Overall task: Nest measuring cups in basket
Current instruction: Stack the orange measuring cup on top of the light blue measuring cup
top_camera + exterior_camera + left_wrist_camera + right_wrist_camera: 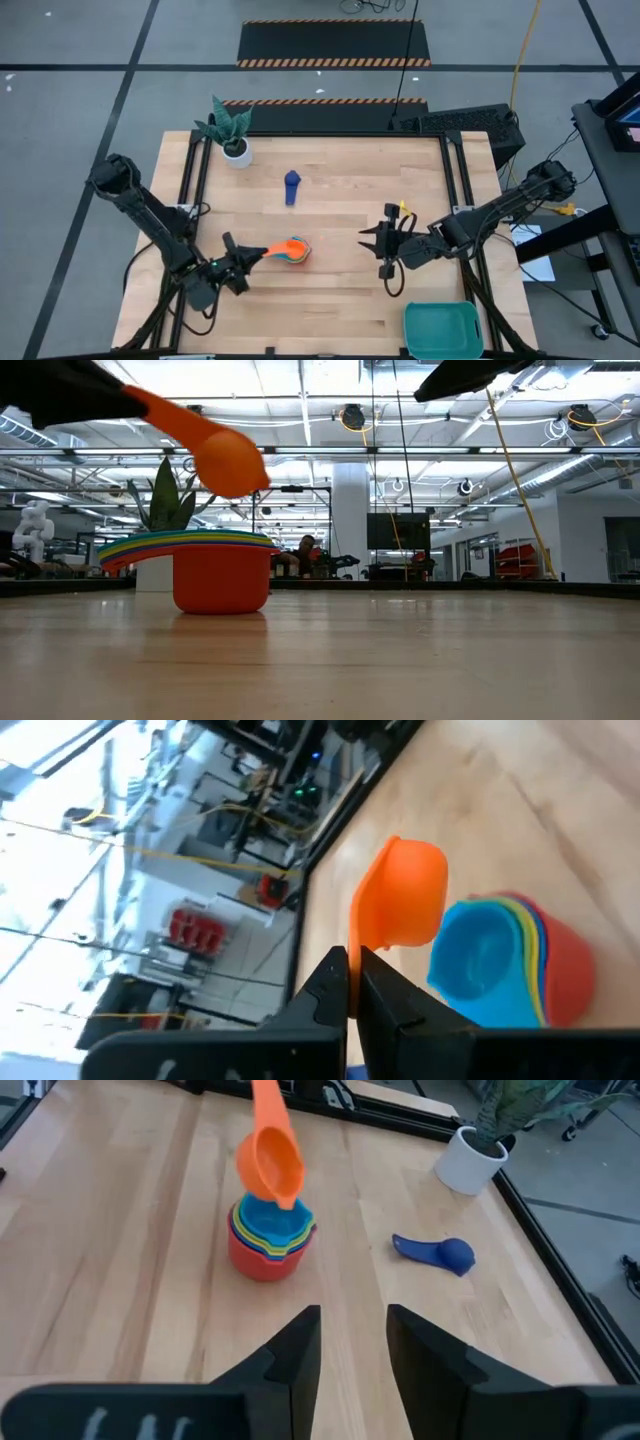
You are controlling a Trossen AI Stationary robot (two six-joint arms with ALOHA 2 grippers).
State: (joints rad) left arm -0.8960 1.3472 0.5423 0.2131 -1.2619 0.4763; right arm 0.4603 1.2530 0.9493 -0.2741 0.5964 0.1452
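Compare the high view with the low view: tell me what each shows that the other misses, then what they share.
Only the high view shows the teal rectangular plastic basket at the table's near right corner and the small navy plastic measuring cup lying alone.

Only the low view shows the small orange plastic measuring cup hanging clear above the nested stack of coloured plastic cups, not yet seated.

Both show that orange cup, the stack, the potted plant in its white pot and the wooden table.

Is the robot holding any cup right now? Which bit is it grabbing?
Yes. The left end effector holds the orange cup by its flat handle. The right end effector holds nothing.
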